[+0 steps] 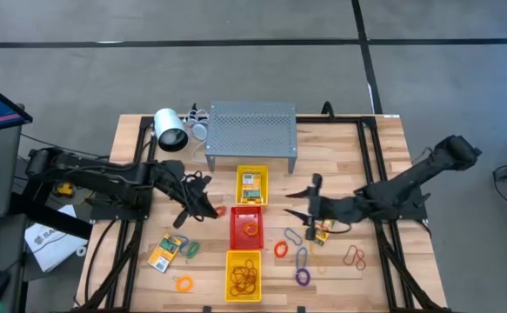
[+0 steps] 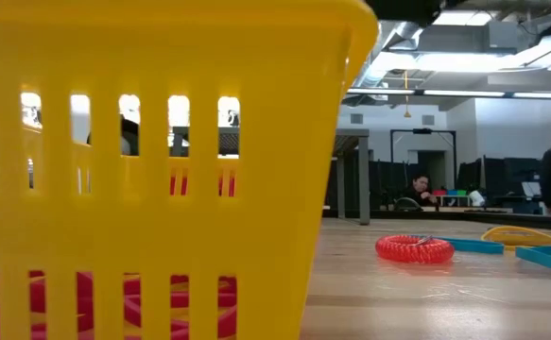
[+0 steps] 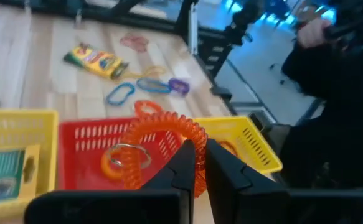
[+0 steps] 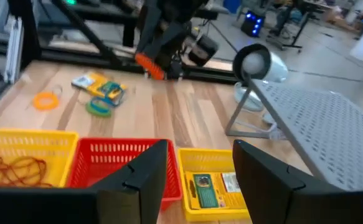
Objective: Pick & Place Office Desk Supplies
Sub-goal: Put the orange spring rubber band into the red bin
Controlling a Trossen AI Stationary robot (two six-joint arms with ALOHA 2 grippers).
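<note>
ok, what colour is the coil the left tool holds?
Orange. The spiral coil, pinched in the left tool, shows best in the left wrist view.

Three trays line the table's middle, loops scattered either side; a metal shelf and white lamp crowd the far edge. Near corners lie bare.

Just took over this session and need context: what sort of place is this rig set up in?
Probably a robotics lab or workshop: wooden butcher-block table on a black frame, exposed ceiling ducts, bare grey concrete floor, and a seated person at benches behind.
</note>
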